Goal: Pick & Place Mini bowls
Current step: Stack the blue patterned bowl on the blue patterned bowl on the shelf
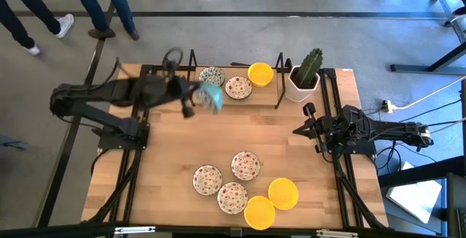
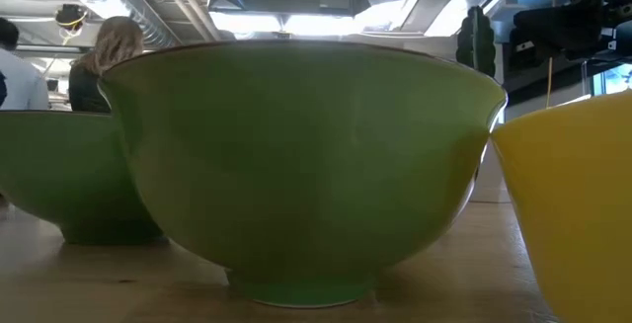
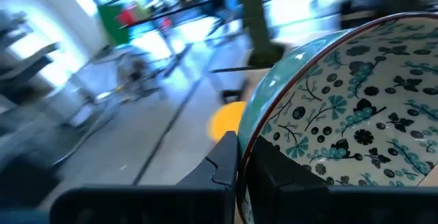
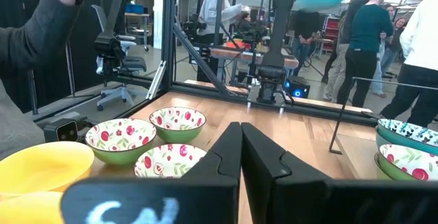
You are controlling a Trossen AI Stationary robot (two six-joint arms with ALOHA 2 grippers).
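Left gripper (image 1: 191,105): clamped on 1 green-blue bowl (image 1: 212,97), airborne; far row (image 1: 239,87) lies at 2 o'clock, just beside. Right gripper (image 1: 300,130): closed, empty, idle.

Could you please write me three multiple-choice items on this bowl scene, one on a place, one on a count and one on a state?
1. Where does the cactus pot stand?
A. at the table's far right corner
B. at the near left corner
C. among the near bowls

2. How many plain yellow bowls lie in the near cluster?
A. none
B. two
C. four

3. What is the left gripper doing?
A. resting open on the table
B. shut on a yellow bowl
C. shut on the blue-green patterned bowl

Answers:
1 A: the high view shows it at the far right, beside a yellow bowl.
2 B: two yellow bowls sit next to three red-speckled bowls.
3 C: the left wrist view shows its fingers clamping that bowl's rim; the right gripper waits shut at the right edge.
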